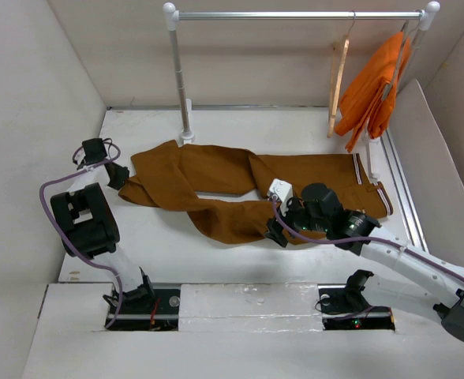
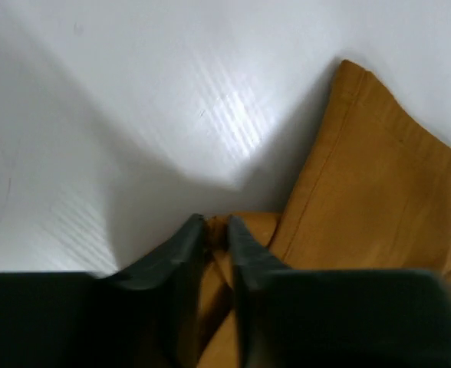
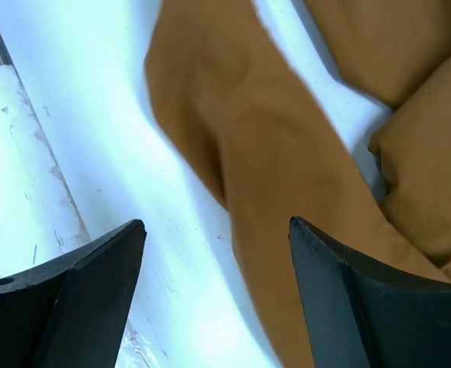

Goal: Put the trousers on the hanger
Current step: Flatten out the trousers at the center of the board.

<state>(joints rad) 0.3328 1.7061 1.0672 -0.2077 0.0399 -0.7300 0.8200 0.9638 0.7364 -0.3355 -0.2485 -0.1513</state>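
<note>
The rust-brown trousers [image 1: 216,178] lie spread across the table, with the striped waistband [image 1: 370,185] at the right and the legs running left. My left gripper [image 1: 121,178] is shut on a fold of cloth at a leg end [image 2: 245,222]; the dark fingers [image 2: 183,249] pinch it at table level. My right gripper [image 1: 278,225] is open and empty, well above the near leg [image 3: 287,215]: one finger [image 3: 95,284] is over bare table and the other [image 3: 348,299] over cloth. The pale wooden hanger [image 1: 338,79] hangs on the rail at the back right.
A white-and-silver clothes rail [image 1: 295,14] spans the back, its left post [image 1: 181,87] standing just behind the trousers. A bright orange garment [image 1: 374,87] hangs at the rail's right end beside the hanger. White walls enclose the table [image 1: 216,260].
</note>
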